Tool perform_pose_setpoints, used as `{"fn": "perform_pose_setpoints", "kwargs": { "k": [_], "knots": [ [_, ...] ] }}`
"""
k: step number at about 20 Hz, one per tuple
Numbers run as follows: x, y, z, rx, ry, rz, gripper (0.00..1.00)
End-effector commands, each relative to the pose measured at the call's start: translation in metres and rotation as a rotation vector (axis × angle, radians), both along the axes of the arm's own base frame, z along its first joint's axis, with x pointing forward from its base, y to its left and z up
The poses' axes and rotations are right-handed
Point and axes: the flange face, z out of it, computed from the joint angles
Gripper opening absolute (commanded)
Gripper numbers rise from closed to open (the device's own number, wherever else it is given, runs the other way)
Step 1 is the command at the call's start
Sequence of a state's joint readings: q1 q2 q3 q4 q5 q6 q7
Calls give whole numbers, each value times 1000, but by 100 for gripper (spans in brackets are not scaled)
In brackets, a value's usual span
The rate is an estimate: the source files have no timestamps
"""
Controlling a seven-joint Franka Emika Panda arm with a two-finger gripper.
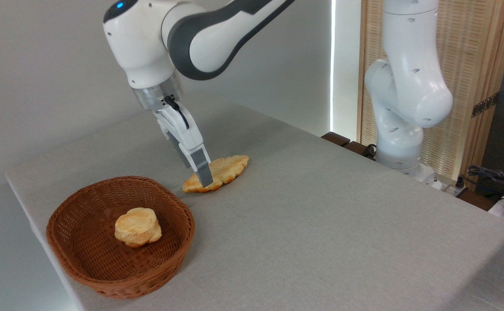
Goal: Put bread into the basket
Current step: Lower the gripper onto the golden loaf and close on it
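Note:
The bread (228, 167), a long golden leaf-shaped pastry, lies on the grey table just right of and behind the basket (148, 283). My gripper (200, 176) reaches down toward the bread's left half. Its near finger (204, 172) covers the front side and the other finger is farther back. The fingers are open just above the bread, which rests on the table. The basket is round, shallow, reddish-brown wicker, near the table's front left corner.
A small round pale-golden bun (138, 226) lies inside the basket. The robot's white base column (401, 86) stands at the back right beyond the table edge. Cables (494, 177) lie at the far right. The table's left edge runs close beside the basket.

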State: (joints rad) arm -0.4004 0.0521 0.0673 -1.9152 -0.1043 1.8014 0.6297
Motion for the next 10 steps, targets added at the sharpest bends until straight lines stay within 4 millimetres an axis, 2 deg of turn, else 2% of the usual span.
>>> {"fn": "perform_pose_setpoints", "kwargs": {
  "k": [1,5,10],
  "knots": [
    [-15,-8,-11,-41,27,19,100],
    [-19,-24,-28,-33,59,-7,100],
    [-19,-33,-44,-18,81,-29,100]
  ]
}}
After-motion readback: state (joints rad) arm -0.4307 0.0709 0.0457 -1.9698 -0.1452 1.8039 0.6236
